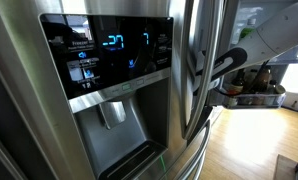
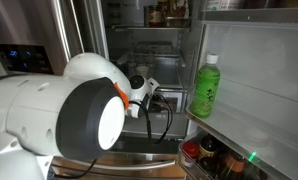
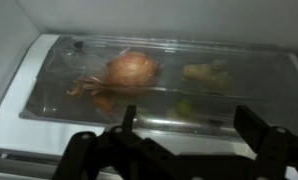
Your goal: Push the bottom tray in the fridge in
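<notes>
Steel-grey fridge (image 1: pixel 19 125), black panel (image 1: pixel 89 62) lit blue, green bottle (image 2: pixel 205 88), orange-brown round vegetable (image 3: pixel 131 70) in clear tray (image 3: pixel 49 100).

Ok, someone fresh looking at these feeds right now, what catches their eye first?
In the wrist view, the clear tray with a brown onion lying in it, the jaws open close in front of it. In an exterior view, the blue-lit display glows on the fridge's black dispenser panel. In an exterior view, the bulky white arm fills the foreground beside a green bottle in the open door.
</notes>
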